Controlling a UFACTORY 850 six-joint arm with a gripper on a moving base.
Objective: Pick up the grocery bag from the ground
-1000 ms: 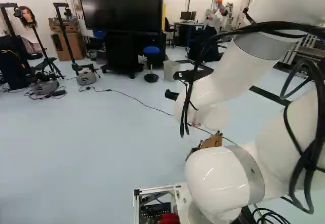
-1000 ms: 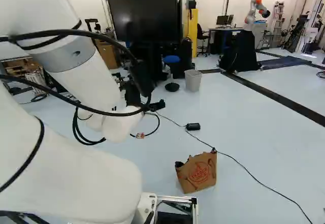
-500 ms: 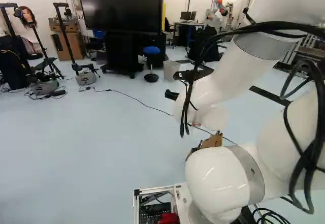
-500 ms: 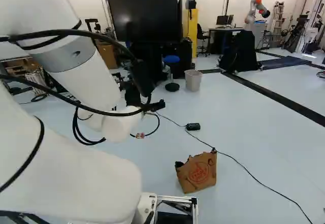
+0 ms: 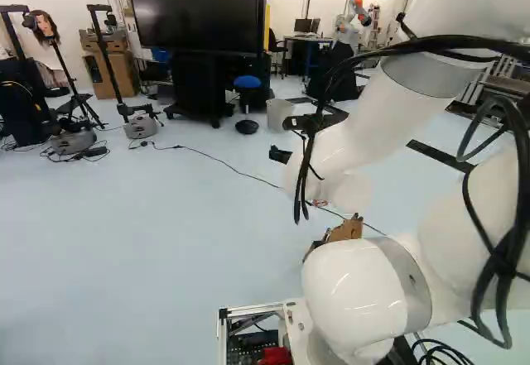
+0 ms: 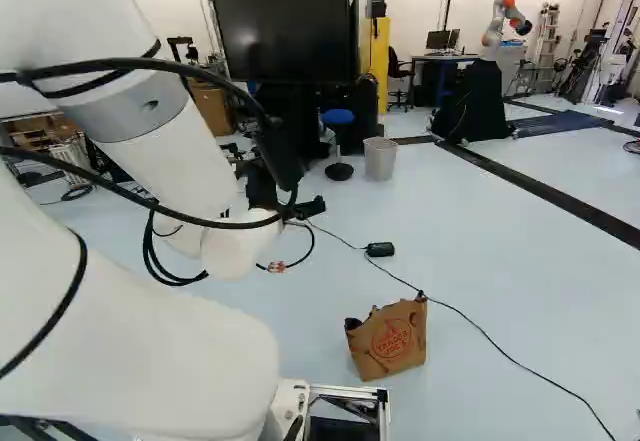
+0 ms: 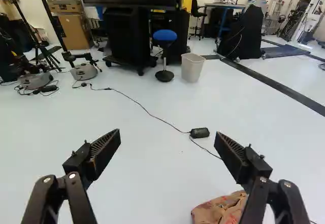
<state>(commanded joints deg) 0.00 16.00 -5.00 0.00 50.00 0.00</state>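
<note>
Wrist view: our claw (image 7: 168,134) gapes empty, the grocery bag (image 7: 218,211) low on its right.
We see both fingers spread wide; the bag sits on the floor (image 7: 144,168) beneath, partly screened by the right one, so we judge the move down and rightward. Farther ahead lies a black adapter (image 7: 200,132).

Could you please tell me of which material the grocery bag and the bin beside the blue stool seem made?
The grocery bag looks like matt brown paper, judging by its creases and crumpled, uneven top edge. The bin seems to be light grey plastic, judging by its smooth, dull wall; painted metal is also possible.
</note>
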